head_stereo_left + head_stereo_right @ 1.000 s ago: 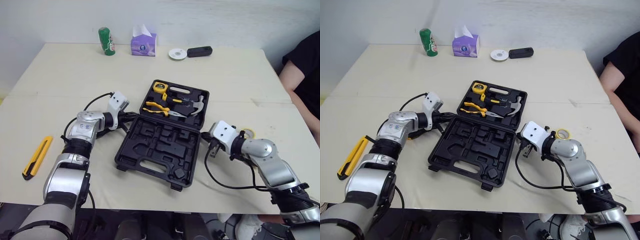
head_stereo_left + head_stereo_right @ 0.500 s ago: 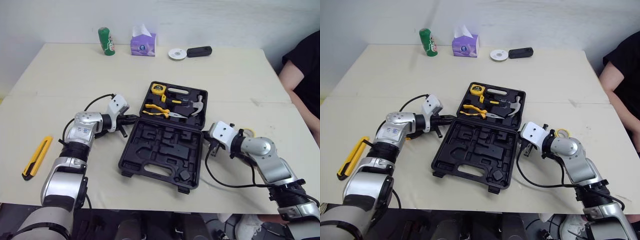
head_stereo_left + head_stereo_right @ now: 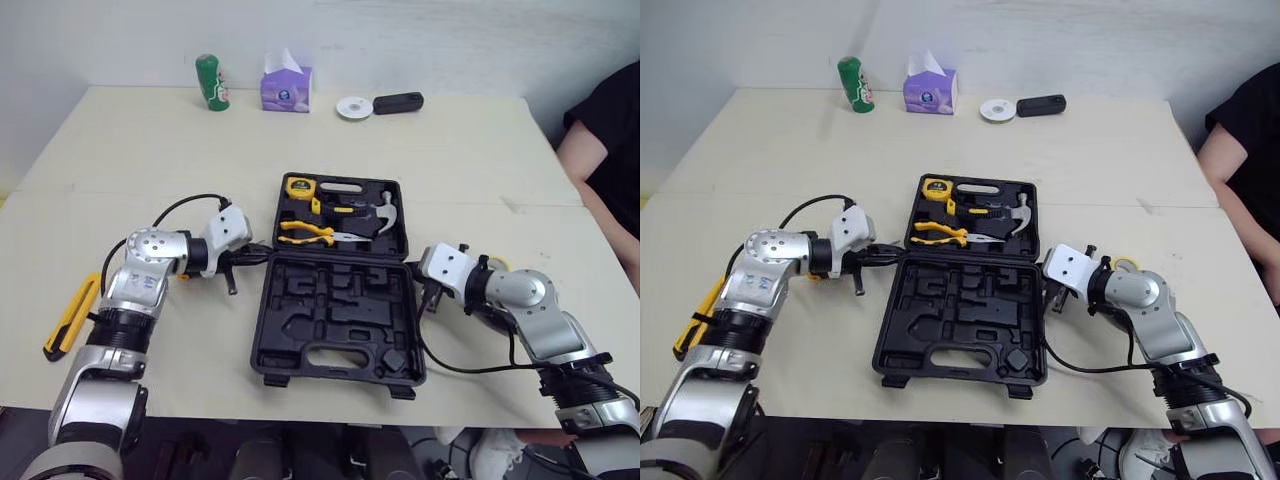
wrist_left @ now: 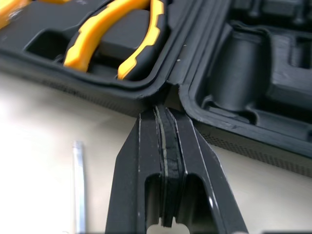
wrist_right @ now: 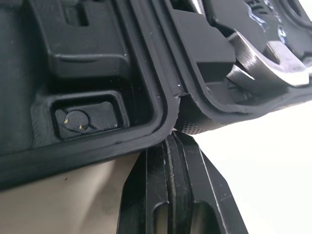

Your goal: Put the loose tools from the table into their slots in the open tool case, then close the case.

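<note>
The case (image 3: 335, 320) lay fully open and flat near the middle of the bench (image 3: 450, 150), with its hinge line running across from left to right. The far half already held a tape measure (image 3: 297, 186), pliers (image 3: 305, 232) and a hammer (image 3: 385, 212), each seated in the tray. The near half showed moulded recesses with nothing in them.

The job looked only partly done. A yellow knife (image 3: 75, 315) was lying loose near the bench's left edge, well apart from the case. A thin metal rod (image 4: 78, 185) lay on the bench just beside the left claw (image 4: 163, 111); what kind of tool it was could not be told. A small yellow ring (image 3: 1127, 265) sat beside the right arm, partly hidden, and whether it belonged in the case was unclear. The case was not yet closed.

Neither claw held anything. The left claw had its fingers pressed together, tips touching the case's left side where the two halves meet. The right claw (image 5: 171, 144) was likewise pinched together with nothing between the fingers, its tips against the matching corner on the right. With both set at the hinge ends, the step in hand seemed to be steadying or squaring the case, not picking up a tool.

What was left, by this reading: fetch the knife and the rod, seat them, then fold the case shut.
</note>
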### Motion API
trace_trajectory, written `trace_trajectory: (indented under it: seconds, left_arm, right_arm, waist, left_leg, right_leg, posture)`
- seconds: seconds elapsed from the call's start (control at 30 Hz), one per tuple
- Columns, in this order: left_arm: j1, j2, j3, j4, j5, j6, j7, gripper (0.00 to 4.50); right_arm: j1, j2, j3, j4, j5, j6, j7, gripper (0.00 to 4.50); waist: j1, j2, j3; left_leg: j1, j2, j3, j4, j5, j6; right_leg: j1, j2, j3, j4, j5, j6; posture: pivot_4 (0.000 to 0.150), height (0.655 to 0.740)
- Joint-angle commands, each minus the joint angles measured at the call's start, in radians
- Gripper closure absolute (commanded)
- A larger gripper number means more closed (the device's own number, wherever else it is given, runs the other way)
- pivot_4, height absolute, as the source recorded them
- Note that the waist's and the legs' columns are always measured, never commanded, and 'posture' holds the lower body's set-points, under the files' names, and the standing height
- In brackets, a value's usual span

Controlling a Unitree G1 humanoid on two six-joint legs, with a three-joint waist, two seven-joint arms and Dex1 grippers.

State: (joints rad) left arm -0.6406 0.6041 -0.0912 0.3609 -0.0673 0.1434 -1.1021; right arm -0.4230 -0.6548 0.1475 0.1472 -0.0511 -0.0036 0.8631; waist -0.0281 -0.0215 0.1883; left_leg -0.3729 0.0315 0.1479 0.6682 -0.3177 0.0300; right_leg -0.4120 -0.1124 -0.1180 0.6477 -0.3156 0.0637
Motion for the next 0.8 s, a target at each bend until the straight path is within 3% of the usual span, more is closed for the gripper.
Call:
trace_trajectory:
  seconds: [0.03,0.37,0.8]
  left_arm:
    - [0.035,0.002,-0.003,-0.136,-0.037,0.017,-0.012,4.5]
    - [0.157,0.05,0.065,-0.3,-0.061,0.141,0.036,4.5]
    - [0.296,0.063,0.131,-0.398,-0.092,0.223,0.077,4.5]
  right_arm:
    - [-0.026,0.045,0.048,-0.061,0.019,-0.043,0.035,4.45]
    - [0.007,0.061,0.092,-0.187,0.035,0.004,0.111,4.45]
    - [0.048,0.096,0.082,-0.242,0.023,0.085,0.079,4.45]
  waist:
    - [-0.002,0.0,0.0]
    - [-0.008,0.0,0.0]
    - [-0.006,0.0,0.0]
  left_leg:
    - [0.0,0.0,0.0,0.0,0.0,0.0]
    - [0.001,0.001,0.0,-0.001,0.0,0.0]
    - [0.001,0.001,0.0,-0.001,0.0,0.0]
  right_leg:
    - [0.0,0.0,0.0,0.0,0.0,0.0]
    - [0.0,0.0,0.001,0.0,0.0,0.0]
    - [0.0,0.0,0.001,0.0,0.0,-0.001]
  posture:
    - [0.15,0.74]
    - [0.15,0.74]
    - [0.15,0.74]
